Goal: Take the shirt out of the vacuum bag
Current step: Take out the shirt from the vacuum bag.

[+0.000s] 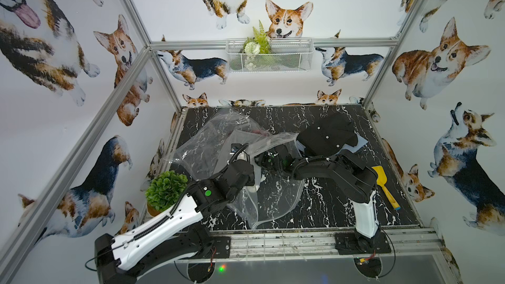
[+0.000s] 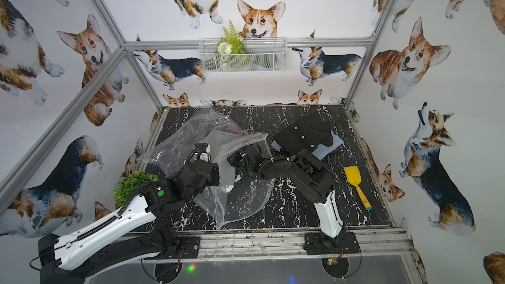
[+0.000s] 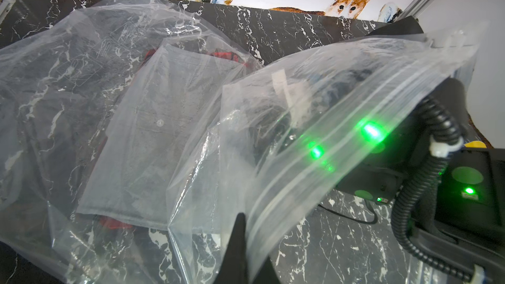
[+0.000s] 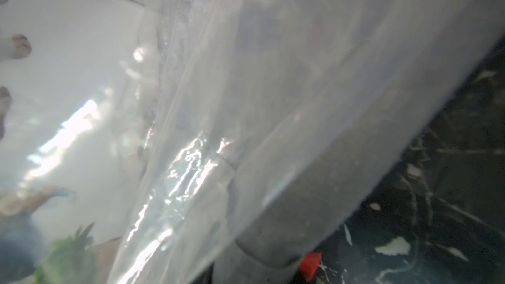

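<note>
Looking down over the black marble-patterned bench (image 1: 314,203), I count two arms, one vacuum bag (image 1: 207,137), two shirts (image 1: 330,132), one yellow scoop (image 1: 382,178), one small potted plant (image 1: 165,189) and one white wire basket (image 1: 287,61) hung on the back wall with a fern sprig and a white flower in it. The bag is large, clear and crinkled, sprawled from the far left of the bench toward the middle front, with the marble veins showing through it. Its zip-seal edge shows as pale parallel bands in the left wrist view, and a small round button (image 3: 159,122) shows on the grey shirt inside the bag. Faint line drawings are printed on the plastic, too faint for me to read, and bits of red (image 3: 226,56) show among the folds. The other shirt is black with a row of small white buttons, lying folded outside the bag at the far right of the bench, on a pale blue sheet (image 1: 360,143). The left gripper (image 3: 246,255) is closed tight, pinching the bag at its zip-seal edge. The right gripper (image 1: 262,161) sits under the plastic near the middle of the bench, and I cannot tell how far its jaws stand apart or whether they grip anything.
</note>
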